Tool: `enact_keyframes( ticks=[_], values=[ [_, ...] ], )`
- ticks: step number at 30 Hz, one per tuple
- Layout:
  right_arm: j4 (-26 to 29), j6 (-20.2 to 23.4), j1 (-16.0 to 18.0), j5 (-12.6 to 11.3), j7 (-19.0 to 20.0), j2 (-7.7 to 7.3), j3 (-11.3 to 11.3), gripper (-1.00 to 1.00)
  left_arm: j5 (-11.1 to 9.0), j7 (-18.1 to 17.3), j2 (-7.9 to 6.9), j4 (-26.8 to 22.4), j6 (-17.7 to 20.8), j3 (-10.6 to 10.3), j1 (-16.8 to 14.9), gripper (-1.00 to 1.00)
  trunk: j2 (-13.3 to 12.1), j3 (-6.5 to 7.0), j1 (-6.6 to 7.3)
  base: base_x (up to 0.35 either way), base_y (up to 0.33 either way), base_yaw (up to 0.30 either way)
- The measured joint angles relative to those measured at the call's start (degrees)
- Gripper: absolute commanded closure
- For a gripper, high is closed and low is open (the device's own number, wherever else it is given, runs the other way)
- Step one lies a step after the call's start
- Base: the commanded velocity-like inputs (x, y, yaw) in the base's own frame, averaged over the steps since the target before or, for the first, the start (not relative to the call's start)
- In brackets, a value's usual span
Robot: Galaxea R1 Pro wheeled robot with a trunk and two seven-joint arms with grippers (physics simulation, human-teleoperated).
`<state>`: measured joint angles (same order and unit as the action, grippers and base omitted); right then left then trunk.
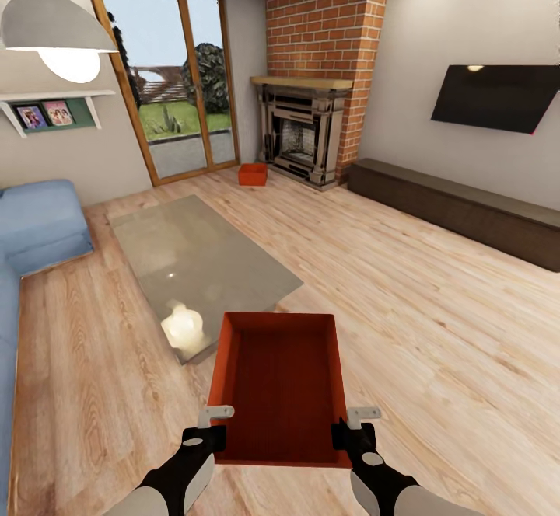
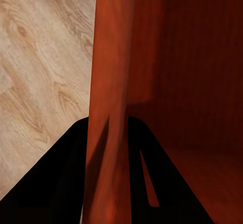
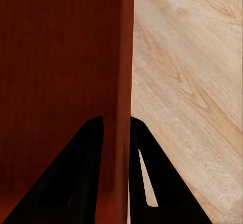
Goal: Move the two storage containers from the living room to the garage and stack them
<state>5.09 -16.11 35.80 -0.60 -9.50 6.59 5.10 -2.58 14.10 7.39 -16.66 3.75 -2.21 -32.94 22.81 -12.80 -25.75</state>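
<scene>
Near storage container [image 1: 281,380]: we hold it over wood-plank floor [image 1: 435,329], beside glass-topped table [image 1: 198,263]. Left gripper [image 1: 208,432] clamped on left wall; right gripper [image 1: 351,432] clamped on right wall. Second storage container [image 1: 252,174]: by brick fireplace [image 1: 299,139].

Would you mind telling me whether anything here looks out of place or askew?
Nothing stands out. The held container sits level between the left gripper and right gripper; the second container rests upright by the fireplace.

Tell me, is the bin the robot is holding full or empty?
Empty: the held bin shows only its bare red bottom.
</scene>
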Motion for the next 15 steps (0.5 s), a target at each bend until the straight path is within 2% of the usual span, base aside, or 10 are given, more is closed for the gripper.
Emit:
enact_keyframes(
  ticks=[15],
  values=[
    [0.0,0.0,0.0,-0.1,0.0,-0.01,0.1,1.00,-0.2,0.2,0.00,0.0,0.0,-0.3,0.0,1.00,0.0,1.38,0.00,0.000,0.000,0.000]
  ],
)
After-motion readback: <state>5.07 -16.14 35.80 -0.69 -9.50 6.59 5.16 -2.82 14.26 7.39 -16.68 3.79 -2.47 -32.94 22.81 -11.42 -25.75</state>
